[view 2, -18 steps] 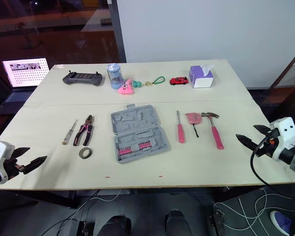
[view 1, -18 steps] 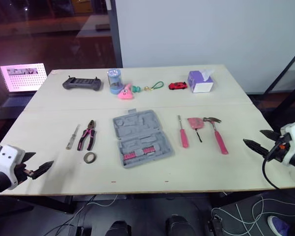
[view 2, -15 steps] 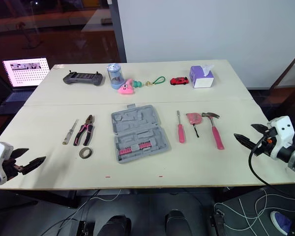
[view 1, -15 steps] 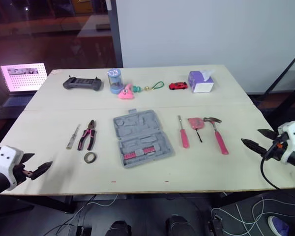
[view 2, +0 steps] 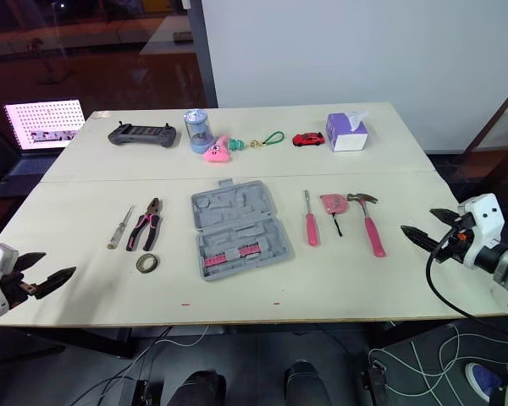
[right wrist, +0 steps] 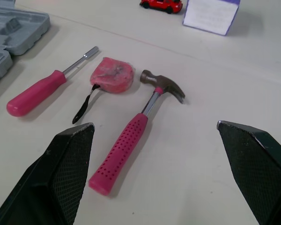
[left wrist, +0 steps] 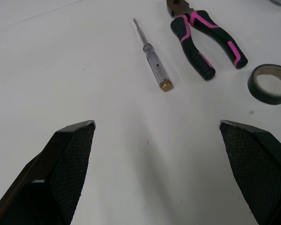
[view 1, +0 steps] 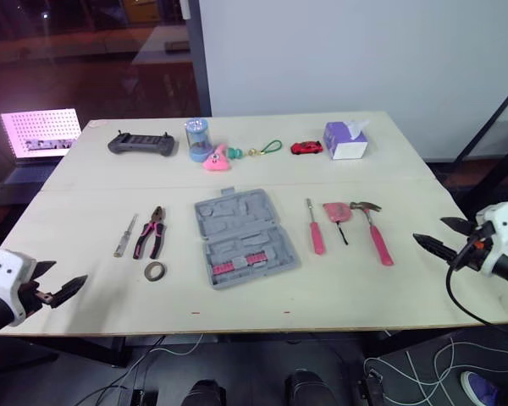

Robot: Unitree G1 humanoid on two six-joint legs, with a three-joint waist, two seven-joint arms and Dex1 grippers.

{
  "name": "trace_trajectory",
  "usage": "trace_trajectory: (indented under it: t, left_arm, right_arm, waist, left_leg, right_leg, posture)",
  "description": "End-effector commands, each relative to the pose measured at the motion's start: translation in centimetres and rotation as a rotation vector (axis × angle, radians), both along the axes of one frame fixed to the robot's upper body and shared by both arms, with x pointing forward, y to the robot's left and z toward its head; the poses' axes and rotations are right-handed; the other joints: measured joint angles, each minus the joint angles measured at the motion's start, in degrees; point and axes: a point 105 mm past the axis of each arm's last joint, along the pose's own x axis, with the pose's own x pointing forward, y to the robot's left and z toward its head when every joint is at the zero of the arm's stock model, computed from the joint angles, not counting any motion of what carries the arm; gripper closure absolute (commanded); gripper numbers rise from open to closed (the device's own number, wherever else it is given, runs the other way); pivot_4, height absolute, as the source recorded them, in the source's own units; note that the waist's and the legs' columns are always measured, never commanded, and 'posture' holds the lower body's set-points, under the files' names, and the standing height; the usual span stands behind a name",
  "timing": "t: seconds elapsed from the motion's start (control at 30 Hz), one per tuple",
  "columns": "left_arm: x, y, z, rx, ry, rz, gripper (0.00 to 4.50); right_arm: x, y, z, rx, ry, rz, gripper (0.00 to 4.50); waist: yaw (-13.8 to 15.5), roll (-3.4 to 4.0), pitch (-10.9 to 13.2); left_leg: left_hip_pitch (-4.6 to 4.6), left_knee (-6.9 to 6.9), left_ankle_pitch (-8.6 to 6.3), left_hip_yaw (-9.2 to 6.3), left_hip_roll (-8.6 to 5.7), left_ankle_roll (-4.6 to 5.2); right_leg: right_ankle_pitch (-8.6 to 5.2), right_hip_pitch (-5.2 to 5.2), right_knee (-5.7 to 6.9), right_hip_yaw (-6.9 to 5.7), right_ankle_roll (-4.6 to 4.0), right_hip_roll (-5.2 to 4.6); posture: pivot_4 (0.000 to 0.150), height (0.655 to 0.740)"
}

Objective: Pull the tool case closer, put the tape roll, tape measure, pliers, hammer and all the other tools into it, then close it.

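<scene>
Your left pincer, lower left, and right pincer, at the right edge, both hang released, flanking the centre tool case, likely poised to pull it.

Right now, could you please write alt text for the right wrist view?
A pink-handled hammer lies on a pale table, framed by the right tool's open black fingers. Beside it are a pink tape measure and a pink screwdriver; a grey case, a red toy car and a purple box lie beyond.
</scene>
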Motion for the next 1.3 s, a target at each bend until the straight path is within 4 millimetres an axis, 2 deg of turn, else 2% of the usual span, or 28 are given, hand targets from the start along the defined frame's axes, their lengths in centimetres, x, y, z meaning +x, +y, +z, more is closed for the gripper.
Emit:
trace_trajectory:
  t: [0.03,0.1,0.2,0.33,0.4,0.47,0.57,0.63,0.73,0.97,1.17,1.3]
  left_arm:
    - [0.3,-0.7,2.2,0.015,-0.035,-0.051,0.05]
    - [0.5,-1.5,2.7,-0.005,-0.035,-0.075,0.05]
    - [0.9,-3.7,3.5,-0.024,-0.046,-0.131,0.05]
    - [1.6,-9.6,3.7,-0.004,-0.020,-0.297,0.05]
    - [1.8,-10.9,3.6,0.000,-0.011,-0.326,0.05]
    - [1.9,-11.4,3.6,0.003,-0.007,-0.328,0.05]
    - [2.7,-13.6,2.7,0.058,0.028,-0.380,0.05]
    - [2.8,-14.7,2.1,0.089,0.052,-0.428,0.05]
    - [3.8,-16.4,1.7,0.042,0.044,-0.466,0.92]
    - [7.1,-16.8,1.5,0.060,0.013,-0.413,4.40]
    - [8.9,-17.6,0.1,0.080,0.053,-0.408,4.46]
    - [10.3,-17.6,-0.5,0.083,0.099,-0.393,4.46]
  right_arm:
    - [0.5,1.4,3.3,-0.006,-0.057,0.055,0.00]
    - [0.4,2.7,3.7,0.006,-0.043,0.105,0.00]
    - [0.4,5.9,5.0,0.069,-0.028,0.203,0.00]
    - [0.9,12.4,5.1,0.059,0.055,0.389,0.00]
    - [1.2,14.1,5.0,0.047,0.071,0.429,0.00]
    - [1.4,14.8,5.0,0.030,0.077,0.444,0.00]
    - [3.1,17.7,3.8,-0.115,0.085,0.518,0.00]
    - [3.9,18.7,3.4,-0.135,0.093,0.540,0.00]
    - [5.6,20.9,2.2,-0.237,0.062,0.585,0.94]
    - [11.2,22.3,1.6,-0.393,-0.058,0.510,4.32]
    - [13.0,24.0,-0.2,-0.438,-0.009,0.520,4.42]
    - [13.4,24.4,-1.8,-0.584,0.002,0.512,4.42]
  waist:
    - [0.0,0.00,0.0]
    - [0.0,0.00,0.0]
    - [0.0,0.00,0.0]
    - [0.1,0.00,0.0]
    - [0.1,0.00,0.0]
    - [0.1,0.00,0.0]
    - [0.1,-0.01,0.0]
    - [0.1,-0.01,0.0]
    - [0.1,-0.02,0.0]
    - [-0.3,-0.02,0.0]
    - [-1.6,-0.02,0.0]
    - [-1.7,-0.02,0.0]
  left_leg:
    - [0.00,0.00,0.00,0.00,0.00,0.00]
    - [0.00,0.00,0.00,-0.01,0.00,0.00]
    - [-0.01,0.00,0.00,-0.02,0.01,0.00]
    - [-0.01,0.02,0.00,-0.02,0.02,0.00]
    - [-0.01,0.02,0.00,-0.04,0.02,0.00]
    - [-0.04,0.01,0.00,-0.04,0.02,0.00]
    - [-0.14,0.04,0.00,-0.03,0.00,0.00]
    - [-0.12,0.05,0.01,-0.05,0.01,-0.01]
    - [-0.15,0.02,0.01,-0.05,0.01,-0.02]
    - [-0.17,0.03,0.19,-0.02,-0.01,-0.35]
    - [-0.18,-0.02,0.27,-0.05,-0.01,-0.49]
    - [-0.20,-0.02,0.32,-0.08,-0.01,-0.59]
  right_leg:
    - [0.00,0.00,0.00,0.00,0.00,0.00]
    - [0.00,0.00,0.01,0.00,0.00,0.00]
    - [0.00,0.00,0.00,0.00,0.00,0.00]
    - [0.00,0.00,0.01,0.01,0.00,0.00]
    - [0.00,0.00,0.02,0.00,0.00,0.00]
    - [0.00,-0.01,-0.03,0.00,0.00,0.00]
    - [0.00,-0.09,-0.04,-0.02,0.00,-0.02]
    - [0.01,-0.09,-0.01,-0.02,0.00,0.00]
    - [0.01,-0.13,-0.03,-0.02,-0.01,0.00]
    - [0.01,-0.18,-0.01,-0.02,0.00,0.00]
    - [0.01,-0.21,-0.04,-0.03,-0.01,0.00]
    - [0.01,-0.25,0.01,-0.03,-0.01,0.00]
  posture:
    - [0.150,0.7400]
    - [0.150,0.7400]
    - [0.150,0.7400]
    - [0.150,0.7400]
    - [0.150,0.7400]
    - [0.150,0.7400]
    - [0.150,0.7400]
    - [0.150,0.7400]
    - [0.150,0.7400]
    - [0.150,0.7400]
    - [0.150,0.7400]
    - [0.150,0.7400]
